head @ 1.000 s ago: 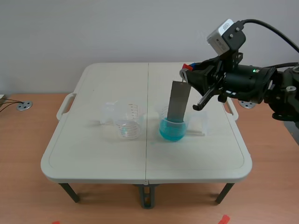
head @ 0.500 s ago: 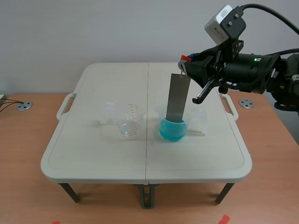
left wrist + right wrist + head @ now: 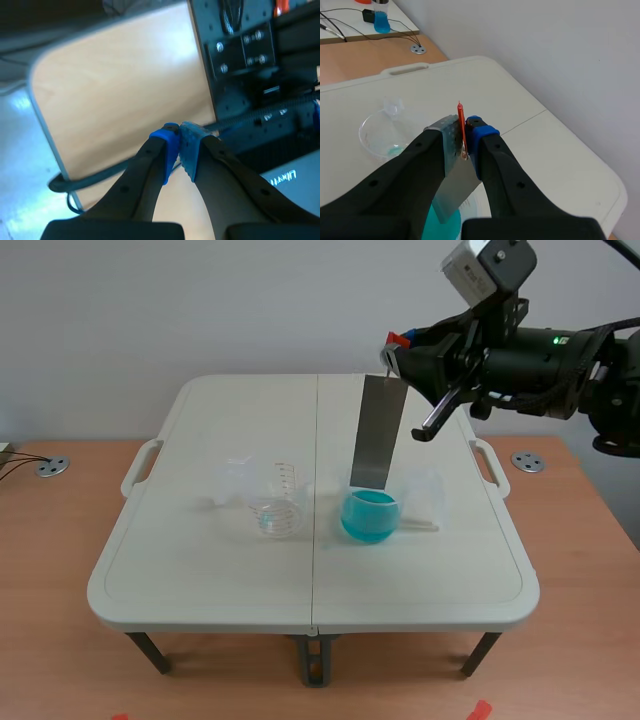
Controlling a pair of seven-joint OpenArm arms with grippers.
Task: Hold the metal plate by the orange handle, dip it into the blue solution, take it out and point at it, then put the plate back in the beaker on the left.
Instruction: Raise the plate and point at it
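Right gripper (image 3: 465,145) is clamped on the orange handle (image 3: 461,122), presumably so no finger meets the liquid. The metal plate (image 3: 377,435) hangs below it, lower edge just over the blue solution (image 3: 370,518). Left gripper (image 3: 179,145) is closed, holding nothing.

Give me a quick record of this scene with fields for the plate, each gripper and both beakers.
Plate: metal, hanging nearly upright, lower edge just above the solution, still inside the blue beaker
Handle: orange, pinched between the right gripper's fingers
Right gripper: shut on the plate's handle, raised over the table
Left gripper: shut, holding nothing, off the table
Blue beaker: upright, holds blue solution
Clear beaker: upright, left of the blue beaker, no plate in it
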